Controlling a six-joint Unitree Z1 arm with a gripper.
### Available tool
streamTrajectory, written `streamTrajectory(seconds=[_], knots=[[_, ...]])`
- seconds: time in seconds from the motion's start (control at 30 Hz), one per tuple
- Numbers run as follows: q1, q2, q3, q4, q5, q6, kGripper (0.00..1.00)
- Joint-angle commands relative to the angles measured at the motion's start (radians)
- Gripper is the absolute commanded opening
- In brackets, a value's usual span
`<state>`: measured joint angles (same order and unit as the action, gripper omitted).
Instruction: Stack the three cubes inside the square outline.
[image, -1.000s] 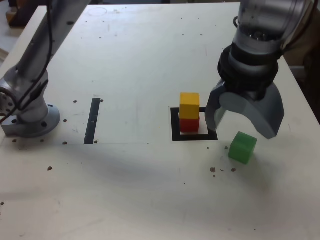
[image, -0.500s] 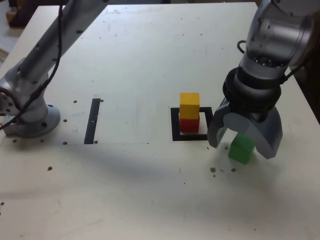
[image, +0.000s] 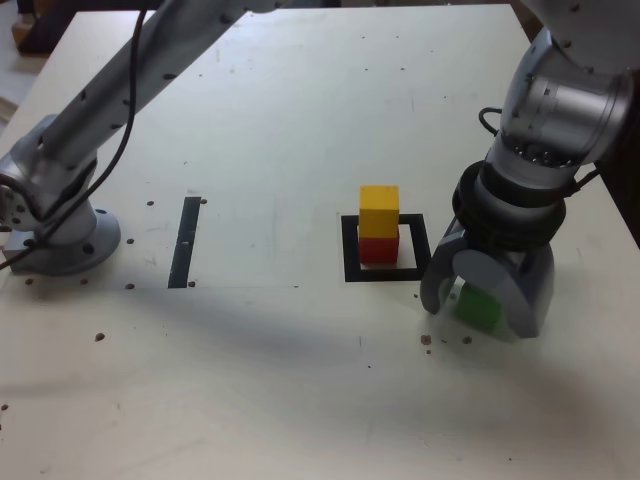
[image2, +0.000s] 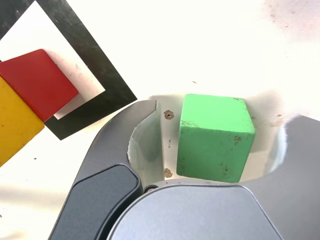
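since the earlier frame, the pincer (image: 480, 308) has come down over the green cube (image: 479, 308) and its jaws have drawn closer together, while the cubes and the tape lie where they were. the jaws stand part open, one on each side of the green cube — the wrist view shows pale table surface between the cube and each jaw, so nothing is gripped. the green cube sits on the table (image: 270, 370), outside the square outline (image: 352, 262), at about four o'clock from it in the exterior view. inside the outline is the red cube (image: 379, 250), with the yellow cube (image: 379, 211) stacked on top; from the pincer that stack lies toward ten o'clock. farther out, at nine o'clock from the outline, runs the straight black tape strip (image: 184, 242), well apart from the cubes. past it, farther toward nine o'clock — the arm's round base (image: 68, 250) stands at the exterior view's left, a dark cable (image: 130, 110) hanging along the arm.
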<state>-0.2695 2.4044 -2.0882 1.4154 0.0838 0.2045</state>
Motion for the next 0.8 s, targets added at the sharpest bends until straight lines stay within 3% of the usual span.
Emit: streamTrajectory(seconds=[0.0,0.23,0.77], knots=[[-0.004,0.005,-0.005,0.0,0.008,-0.006,0.57],[-0.009,0.004,-0.008,0.007,0.029,-0.011,0.34],[-0.01,-0.005,-0.012,0.035,0.039,-0.011,0.31]])
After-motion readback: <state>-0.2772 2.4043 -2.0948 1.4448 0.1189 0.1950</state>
